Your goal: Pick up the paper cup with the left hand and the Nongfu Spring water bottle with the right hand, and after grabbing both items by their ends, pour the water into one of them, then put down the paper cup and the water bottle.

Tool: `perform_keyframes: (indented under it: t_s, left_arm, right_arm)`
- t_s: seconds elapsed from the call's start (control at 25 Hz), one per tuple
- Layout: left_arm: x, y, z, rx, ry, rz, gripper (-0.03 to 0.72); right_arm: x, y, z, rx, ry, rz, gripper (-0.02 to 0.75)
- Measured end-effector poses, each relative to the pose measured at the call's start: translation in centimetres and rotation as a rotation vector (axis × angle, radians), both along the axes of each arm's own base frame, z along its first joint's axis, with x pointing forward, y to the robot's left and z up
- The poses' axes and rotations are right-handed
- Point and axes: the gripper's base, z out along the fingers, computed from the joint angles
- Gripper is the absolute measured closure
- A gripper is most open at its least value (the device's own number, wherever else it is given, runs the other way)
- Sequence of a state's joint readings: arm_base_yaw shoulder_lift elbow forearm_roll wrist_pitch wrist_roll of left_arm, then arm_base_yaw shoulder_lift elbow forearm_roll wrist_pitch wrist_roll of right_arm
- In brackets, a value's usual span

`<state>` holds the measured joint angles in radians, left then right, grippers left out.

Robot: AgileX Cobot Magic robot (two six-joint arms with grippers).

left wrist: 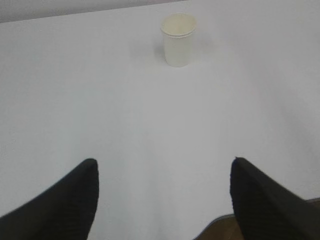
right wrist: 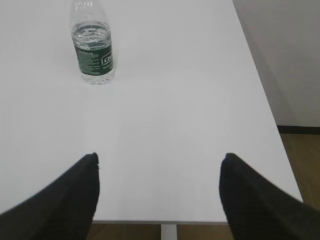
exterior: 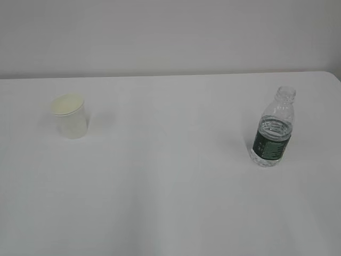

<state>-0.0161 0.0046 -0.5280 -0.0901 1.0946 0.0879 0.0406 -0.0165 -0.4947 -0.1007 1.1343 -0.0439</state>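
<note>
Both sets of jaws gape wide, empty! Left hand [left wrist: 162,200] sees the paper cup [left wrist: 178,40] upright, well ahead; right hand [right wrist: 159,197] has the Nongfu Spring water bottle [right wrist: 93,47] upright, ahead and left.

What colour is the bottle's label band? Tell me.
Dark green, with pale print; the bottle shows it best in the right wrist view.
</note>
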Motion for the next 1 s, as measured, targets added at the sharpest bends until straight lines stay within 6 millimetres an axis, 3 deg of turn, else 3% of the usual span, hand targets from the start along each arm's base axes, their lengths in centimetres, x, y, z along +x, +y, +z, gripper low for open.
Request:
perform_keyframes:
  t_s: [1.0]
  left_arm:
    - [0.0, 0.0, 0.0, 0.0, 0.0, 0.0, 0.101]
  right_arm:
    - [0.0, 0.0, 0.0, 0.0, 0.0, 0.0, 0.167]
